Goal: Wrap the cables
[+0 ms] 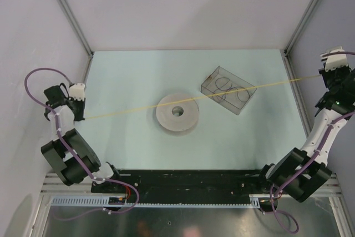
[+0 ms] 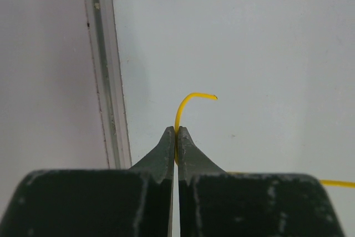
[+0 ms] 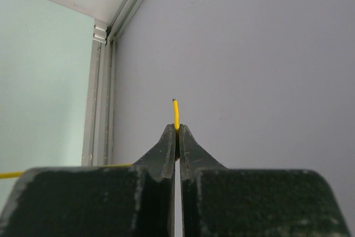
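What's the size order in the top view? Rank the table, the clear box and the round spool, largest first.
1. Table.
2-3. Clear box and round spool: footprints look about alike, so unranked.

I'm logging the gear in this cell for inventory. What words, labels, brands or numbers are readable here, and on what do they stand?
None: no text is readable in any view.
The spool, the clear box, the yellow cable, the left end effector and the right end effector show no markings.
Dark curves inside the box look like loops, not lettering.
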You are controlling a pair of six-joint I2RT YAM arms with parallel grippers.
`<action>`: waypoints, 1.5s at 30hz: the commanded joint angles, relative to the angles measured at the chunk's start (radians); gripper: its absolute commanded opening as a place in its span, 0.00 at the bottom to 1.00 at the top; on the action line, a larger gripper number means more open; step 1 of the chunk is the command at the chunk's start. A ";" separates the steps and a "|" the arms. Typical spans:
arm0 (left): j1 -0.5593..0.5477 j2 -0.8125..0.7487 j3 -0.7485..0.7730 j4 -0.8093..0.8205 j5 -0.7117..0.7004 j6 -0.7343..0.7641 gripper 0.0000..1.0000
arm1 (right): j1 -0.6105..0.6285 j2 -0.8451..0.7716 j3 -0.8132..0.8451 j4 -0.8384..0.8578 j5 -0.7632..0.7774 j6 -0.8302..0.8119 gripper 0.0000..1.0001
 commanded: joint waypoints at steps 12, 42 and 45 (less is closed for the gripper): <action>0.040 0.053 0.018 0.191 -0.165 0.098 0.00 | -0.123 0.056 0.015 0.108 0.060 -0.092 0.00; -1.182 -0.272 0.364 0.212 0.425 -0.837 0.00 | 0.228 -0.103 0.013 -0.954 -0.351 -0.232 0.89; -1.190 -0.248 0.340 0.232 0.349 -0.847 0.00 | 0.405 -0.207 0.011 -0.806 -0.414 -0.017 0.92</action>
